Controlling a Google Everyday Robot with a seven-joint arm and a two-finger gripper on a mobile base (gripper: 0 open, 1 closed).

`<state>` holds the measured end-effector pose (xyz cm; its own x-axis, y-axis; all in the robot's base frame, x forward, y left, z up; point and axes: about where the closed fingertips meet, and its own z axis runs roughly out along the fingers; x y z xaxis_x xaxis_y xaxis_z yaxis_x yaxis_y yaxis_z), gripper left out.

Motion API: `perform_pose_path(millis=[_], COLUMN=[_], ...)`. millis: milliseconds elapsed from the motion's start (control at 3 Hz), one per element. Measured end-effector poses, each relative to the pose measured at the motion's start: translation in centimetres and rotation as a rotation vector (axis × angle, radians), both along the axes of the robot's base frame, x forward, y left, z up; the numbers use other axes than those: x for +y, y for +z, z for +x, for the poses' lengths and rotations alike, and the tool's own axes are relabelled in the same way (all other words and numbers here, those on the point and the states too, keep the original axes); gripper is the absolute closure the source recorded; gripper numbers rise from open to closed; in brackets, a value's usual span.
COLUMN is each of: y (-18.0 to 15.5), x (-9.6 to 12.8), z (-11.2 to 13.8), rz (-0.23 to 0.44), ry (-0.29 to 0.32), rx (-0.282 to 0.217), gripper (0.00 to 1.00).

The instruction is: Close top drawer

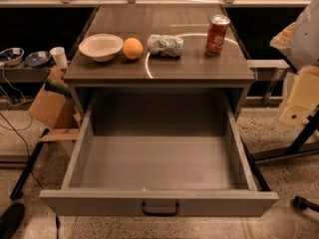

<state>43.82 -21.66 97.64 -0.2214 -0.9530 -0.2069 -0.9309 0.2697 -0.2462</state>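
**Plainly open: the top drawer (99, 203) wants a push**

It stands pulled far out toward me, empty, its black handle (160, 209) facing front, so pressing that panel should shut it. My gripper (300, 96) hangs at the right edge, apart from the drawer; spread or pressed together, I cannot tell.

Arm: one white rounded housing (310, 31) shows at the right edge of the view, in the upper half, cut off by the frame. Just below it sits a pale cream, flat-sided panel (300, 96), tilted slightly. This panel belongs to the arm's gripper. End effector: in view at the right edge on this camera, but its state cannot be observed.
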Motion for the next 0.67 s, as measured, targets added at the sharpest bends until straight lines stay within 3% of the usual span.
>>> perform_pose_path(millis=[333,667], y=[0.0,-1.3], x=[0.0,1.8], z=[0.0,0.2], rz=[0.0,-0.005], ry=[0.0,0.085], rx=[0.0,0.024], gripper=[0.0,0.0])
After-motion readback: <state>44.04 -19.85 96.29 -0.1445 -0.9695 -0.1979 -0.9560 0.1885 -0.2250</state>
